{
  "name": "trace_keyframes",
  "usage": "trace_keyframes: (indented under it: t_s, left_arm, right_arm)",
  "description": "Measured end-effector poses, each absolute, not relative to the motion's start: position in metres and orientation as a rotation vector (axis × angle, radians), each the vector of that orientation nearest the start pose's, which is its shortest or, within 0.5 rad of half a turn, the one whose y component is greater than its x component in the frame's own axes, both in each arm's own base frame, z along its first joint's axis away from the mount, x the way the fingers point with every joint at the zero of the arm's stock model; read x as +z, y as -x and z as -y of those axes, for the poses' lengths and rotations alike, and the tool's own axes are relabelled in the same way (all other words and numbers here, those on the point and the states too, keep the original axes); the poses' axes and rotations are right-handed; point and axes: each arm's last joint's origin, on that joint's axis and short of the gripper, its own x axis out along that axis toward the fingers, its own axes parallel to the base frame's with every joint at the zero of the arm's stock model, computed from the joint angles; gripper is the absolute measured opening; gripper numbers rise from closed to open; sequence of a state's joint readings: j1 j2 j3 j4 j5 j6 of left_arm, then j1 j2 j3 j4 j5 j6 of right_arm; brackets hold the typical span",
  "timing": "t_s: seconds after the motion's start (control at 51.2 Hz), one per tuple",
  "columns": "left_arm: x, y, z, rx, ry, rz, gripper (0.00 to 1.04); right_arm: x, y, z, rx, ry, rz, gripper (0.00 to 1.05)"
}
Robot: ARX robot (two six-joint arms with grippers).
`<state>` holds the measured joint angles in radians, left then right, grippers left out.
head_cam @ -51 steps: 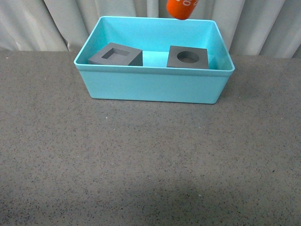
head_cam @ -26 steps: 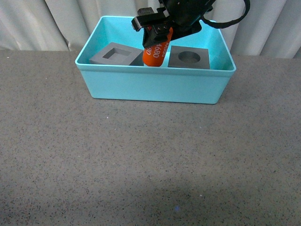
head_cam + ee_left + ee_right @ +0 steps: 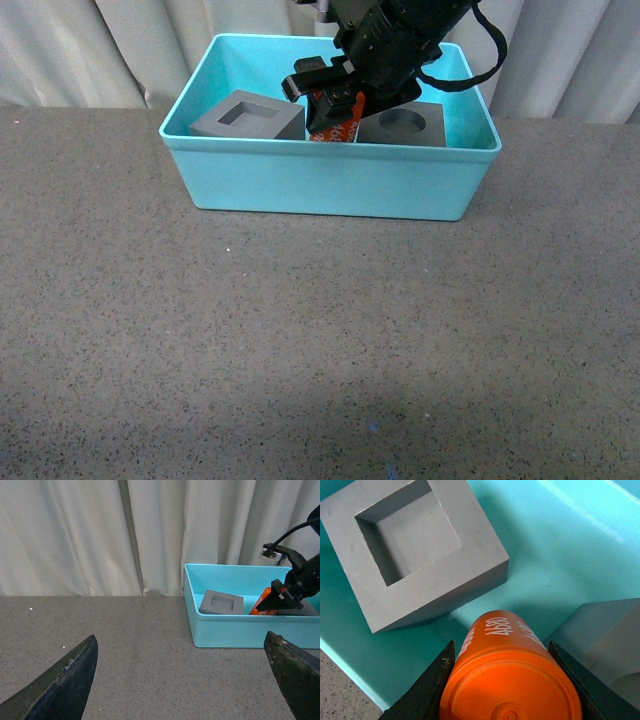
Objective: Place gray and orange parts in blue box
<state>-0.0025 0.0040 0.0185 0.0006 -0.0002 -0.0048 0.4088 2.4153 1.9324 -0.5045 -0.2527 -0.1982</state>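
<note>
The blue box (image 3: 330,185) stands at the table's far middle. Inside it, a gray cube with a square recess (image 3: 247,116) lies at the left and a gray cube with a round recess (image 3: 408,124) at the right. My right gripper (image 3: 335,112) is shut on the orange cylinder (image 3: 338,122), tilted, low inside the box between the two cubes. In the right wrist view the cylinder (image 3: 512,672) fills the jaws, with the square-recess cube (image 3: 410,550) beyond and the other cube (image 3: 605,635) beside it. My left gripper (image 3: 182,680) is open and empty over the table, left of the box (image 3: 240,627).
Pale curtains (image 3: 120,50) hang behind the table. The gray speckled tabletop (image 3: 320,340) spreads in front of the box. The right arm's black cable (image 3: 480,60) loops above the box's back right corner.
My right gripper has come down with the orange cylinder from above the box's back rim to low inside the box, between the two cubes. The cubes have not moved.
</note>
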Motion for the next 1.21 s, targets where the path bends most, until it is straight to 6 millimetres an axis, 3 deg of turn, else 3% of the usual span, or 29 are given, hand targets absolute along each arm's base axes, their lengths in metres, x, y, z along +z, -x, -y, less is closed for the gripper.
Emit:
trace_keyframes:
  t_s: [0.156,0.293,0.488,0.683,0.956,1.093,1.21]
  left_arm:
    - [0.17,-0.097,0.0,-0.002,0.005,0.015,0.98]
    - [0.17,-0.097,0.0,-0.002,0.005,0.015,0.98]
    - [0.17,-0.097,0.0,-0.002,0.005,0.015,0.98]
    - [0.17,-0.097,0.0,-0.002,0.005,0.015,0.98]
    - [0.17,-0.097,0.0,-0.002,0.005,0.015,0.98]
    - [0.17,-0.097,0.0,-0.002,0.005,0.015,0.98]
    - [0.169,-0.097,0.0,-0.002,0.005,0.015,0.98]
  right_arm:
    - [0.138,-0.469,-0.212,0.707,0.256,-0.947,0.46]
    - [0.138,-0.469,-0.213,0.711,0.261,-0.942,0.73]
    - [0.139,-0.467,-0.211,0.711,0.25,-0.918,0.97]
    - [0.154,-0.459,-0.2,0.68,0.197,-0.851,0.95]
    - [0.201,-0.435,-0.16,0.492,0.113,-0.633,0.95]
    - [0.218,-0.402,-0.127,0.304,0.095,-0.492,0.95]
    - [0.219,-0.369,-0.101,0.163,0.11,-0.461,0.95]
